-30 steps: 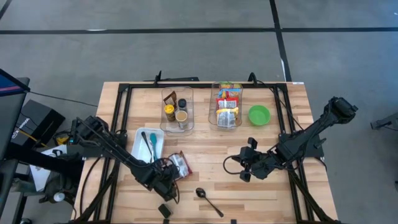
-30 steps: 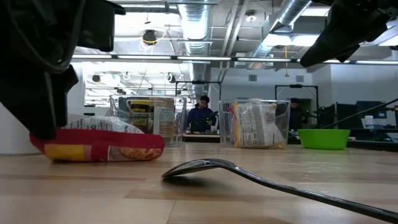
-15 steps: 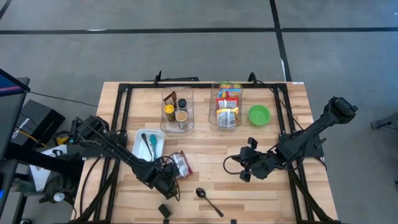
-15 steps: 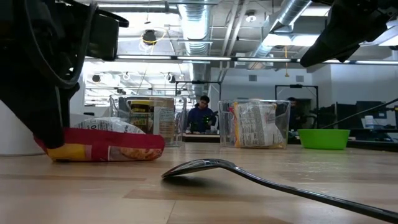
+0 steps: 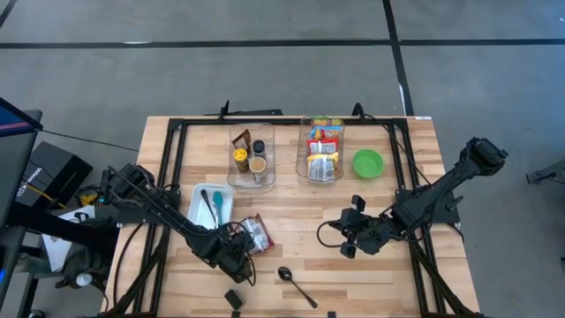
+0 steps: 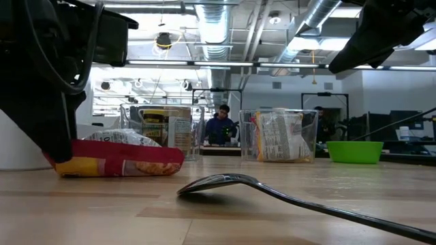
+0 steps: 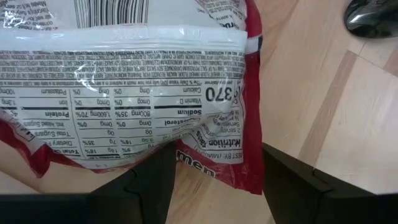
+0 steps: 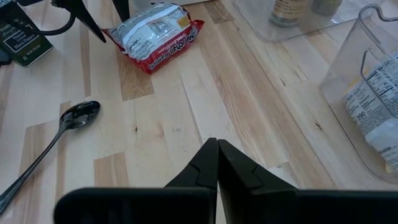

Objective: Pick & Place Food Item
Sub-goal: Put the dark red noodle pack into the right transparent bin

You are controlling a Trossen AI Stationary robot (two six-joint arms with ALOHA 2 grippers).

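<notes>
The left gripper (image 5: 242, 254) is sitting low over the wooden slat table (image 5: 291, 208) near its front edge, its two dark fingers (image 7: 149, 180) spread apart and straddling the end of a red-and-white plastic ramen packet (image 5: 255, 235). In the left wrist view the packet (image 7: 143, 81) is lying back side up, nutrition panel and barcode showing, with its red sealed edge reaching into the gap between the fingers; whether either finger is touching the wrapper cannot be told. The low view is showing the packet (image 6: 119, 158) lying flat on the wood with the dark left arm standing just beside its end.

The packet is lying just in front of a white rectangular tray (image 5: 196, 216) that is holding a teal-handled utensil (image 5: 216, 198), and near a black metal spoon (image 5: 295, 283) that is lying closer to the table's front edge. A small dark box (image 5: 233, 299) is resting at the front edge, near the left gripper.

The right gripper (image 5: 346, 239) is waiting over the right half of the table, well apart from the packet, its fingers (image 8: 233, 165) pressed together with no item between them.

Toward the back of the table, a clear plastic bin of jars and bottles (image 5: 252, 155) is standing beside a clear plastic bin of food packets (image 5: 323, 150), and a green round bowl (image 5: 368, 162) is sitting just beside the latter
</notes>
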